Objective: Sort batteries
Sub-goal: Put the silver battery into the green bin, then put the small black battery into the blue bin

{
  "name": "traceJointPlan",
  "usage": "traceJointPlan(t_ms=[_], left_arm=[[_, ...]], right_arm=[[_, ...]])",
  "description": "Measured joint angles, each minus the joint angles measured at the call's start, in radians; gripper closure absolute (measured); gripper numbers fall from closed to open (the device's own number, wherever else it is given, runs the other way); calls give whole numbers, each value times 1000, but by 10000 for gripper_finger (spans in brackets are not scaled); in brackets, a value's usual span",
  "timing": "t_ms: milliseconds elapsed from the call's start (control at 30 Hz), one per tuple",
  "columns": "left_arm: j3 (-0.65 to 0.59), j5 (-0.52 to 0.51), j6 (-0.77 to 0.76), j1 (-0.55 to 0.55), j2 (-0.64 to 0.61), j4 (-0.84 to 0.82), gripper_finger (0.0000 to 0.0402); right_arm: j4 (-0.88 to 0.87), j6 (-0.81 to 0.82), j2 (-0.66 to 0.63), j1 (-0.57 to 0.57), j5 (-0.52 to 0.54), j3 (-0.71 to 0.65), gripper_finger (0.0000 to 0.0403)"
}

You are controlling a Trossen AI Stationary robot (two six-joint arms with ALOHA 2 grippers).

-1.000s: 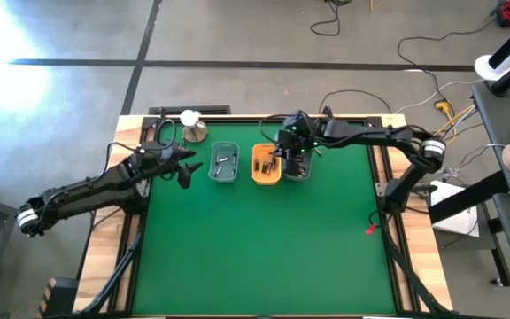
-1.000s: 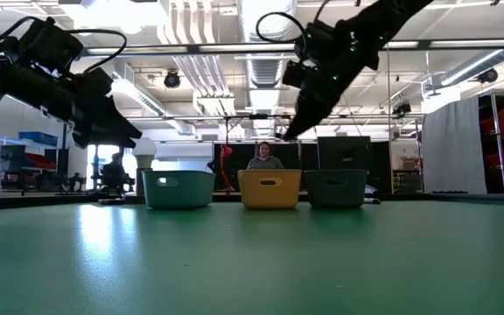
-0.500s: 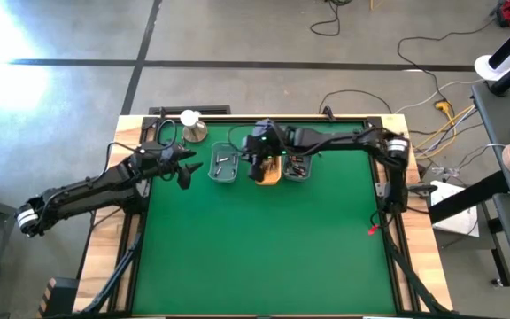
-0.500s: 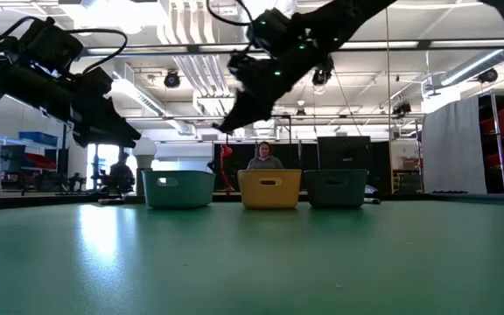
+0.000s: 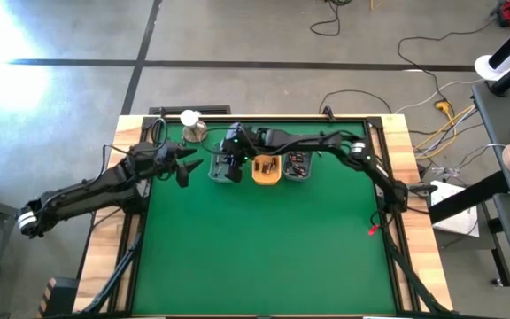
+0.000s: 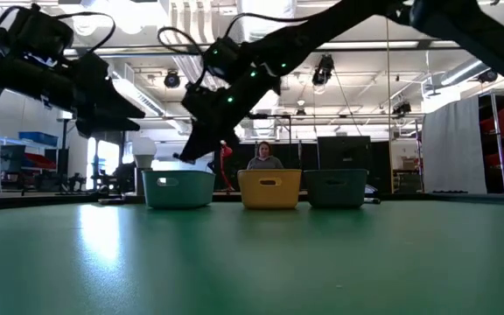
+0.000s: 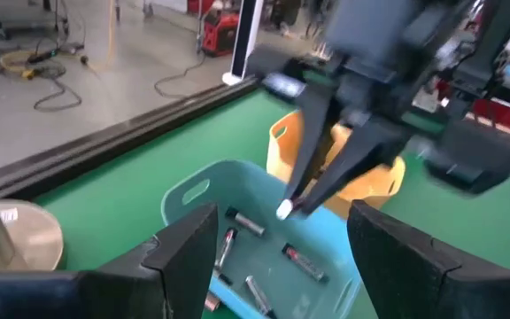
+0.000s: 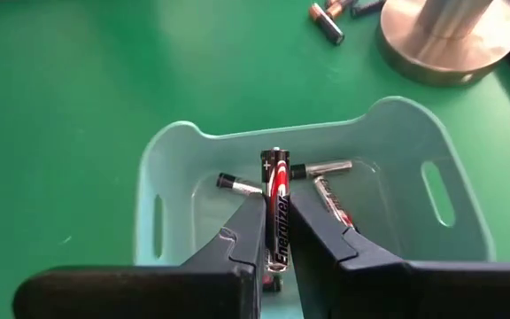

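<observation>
The right hand (image 8: 275,232) hangs directly over the teal tray (image 8: 175,151), its fingers (image 8: 237,244) clamped on a single black-and-red battery (image 8: 276,208). The battery's long axis runs straight out from the fingertips, plus end leading, and in the low view the hand (image 6: 185,156) slants downward toward the tray (image 6: 178,187), so the cell points into the tray below. Several more batteries (image 8: 321,182) lie flat on the tray floor just ahead of and beneath the hand, and a few loose ones (image 8: 326,19) rest on the green bench (image 8: 78,80) beyond the tray's far wall, beside a round metal base (image 8: 450,35). The left hand (image 5: 184,168) waits just beside the tray (image 5: 223,168), on the side away from the orange tray (image 5: 266,169), jaws spread wide and holding nothing. Judged from this, the right hand is plainly the one placed to drop its cell; release should need little more than a short descent, the tray lying squarely under the fingertips.
</observation>
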Motion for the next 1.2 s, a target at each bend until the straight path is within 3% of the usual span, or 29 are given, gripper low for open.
traceJointPlan(t_ms=[300,633,867,1200], left_arm=[[0,0,18,-26,-54,-30,171],[-39,-4,-22,-45,-57,-113,171],[-96,-82,-96,-44,-52,-126,171],[-123,-89,-66,-43,6,-128,171]], right_arm=[[-69,45,144,2,68,173,369],[-102,80,183,8,110,191,369],[-104,86,192,11,113,191,367],[-112,112,203,15,120,191,307]])
